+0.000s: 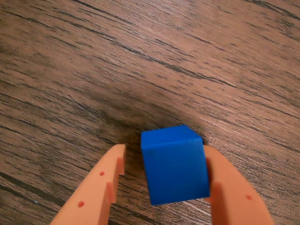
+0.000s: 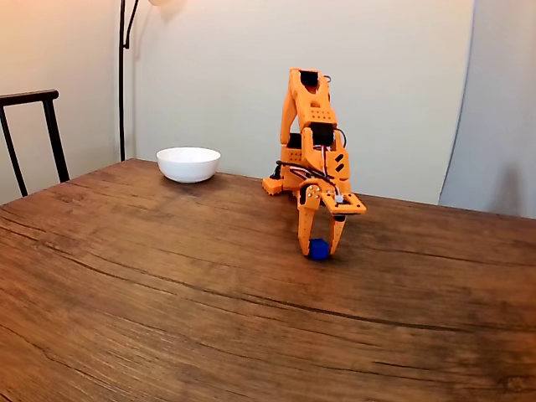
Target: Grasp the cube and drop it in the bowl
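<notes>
The bright-blue cube (image 1: 174, 165) rests on the wooden table between my orange fingers. In the wrist view my gripper (image 1: 164, 151) straddles it: the right finger (image 1: 229, 187) lies against the cube's side, while a gap separates the left finger (image 1: 101, 185) from it. The jaws are open. From the fixed view the gripper (image 2: 320, 249) points down at the table with the cube (image 2: 318, 249) at its tips. The white bowl (image 2: 188, 163) stands far off at the back left of the table.
The arm's orange base (image 2: 289, 180) sits at the table's back edge behind the gripper. A dark chair (image 2: 33, 134) and a lamp pole (image 2: 122, 75) stand beyond the left side. The wooden tabletop (image 2: 167, 293) stretches wide in front.
</notes>
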